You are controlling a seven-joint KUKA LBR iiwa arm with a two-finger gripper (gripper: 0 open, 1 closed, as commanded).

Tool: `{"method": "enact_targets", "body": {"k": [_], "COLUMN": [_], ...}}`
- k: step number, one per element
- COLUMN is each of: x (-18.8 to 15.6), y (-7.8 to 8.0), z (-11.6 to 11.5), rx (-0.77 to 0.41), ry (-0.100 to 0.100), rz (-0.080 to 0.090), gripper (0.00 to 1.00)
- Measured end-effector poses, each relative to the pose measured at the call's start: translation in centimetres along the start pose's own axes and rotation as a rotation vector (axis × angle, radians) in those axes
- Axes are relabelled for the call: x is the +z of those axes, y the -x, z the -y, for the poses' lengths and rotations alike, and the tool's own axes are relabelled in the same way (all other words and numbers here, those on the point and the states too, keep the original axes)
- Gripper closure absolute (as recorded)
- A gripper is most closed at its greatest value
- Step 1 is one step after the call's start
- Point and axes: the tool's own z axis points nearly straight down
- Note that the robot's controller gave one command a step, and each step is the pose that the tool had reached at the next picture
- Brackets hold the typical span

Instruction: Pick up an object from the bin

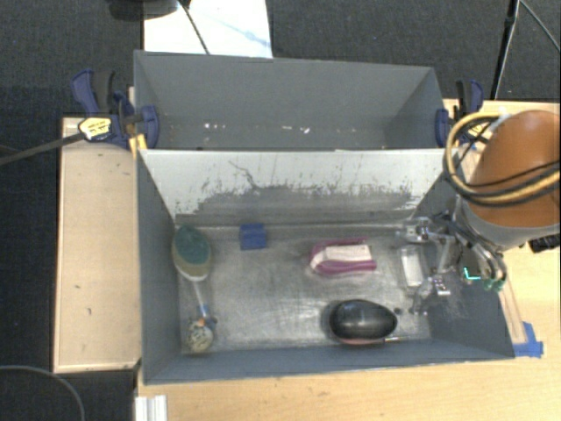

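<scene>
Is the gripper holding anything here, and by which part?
Cannot tell. The gripper sits at the right end of the bin, near the black oval object; no hold is visible.

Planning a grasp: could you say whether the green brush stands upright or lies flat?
Flat: the green brush lies lengthwise on the bin floor.

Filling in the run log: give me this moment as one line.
gripper: low at right end of bin | nearest: black oval object, purple-white block | held: nothing visible
</scene>
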Motion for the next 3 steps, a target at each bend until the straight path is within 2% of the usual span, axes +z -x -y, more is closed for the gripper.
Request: {"method": "enact_targets", "body": {"k": [1, 2, 3], "x": [12.7, 12.6, -2.7], "y": [-0.5, -0.7, -1.0], "z": [-3.7, -3.7, -5.2], "rx": [-0.416, -0.418, -0.412], "ry": [-0.003, -0.002, -0.004], "rz": [0.014, 0.008, 0.014], "gripper": [0.0, 1.0, 1.0]}}
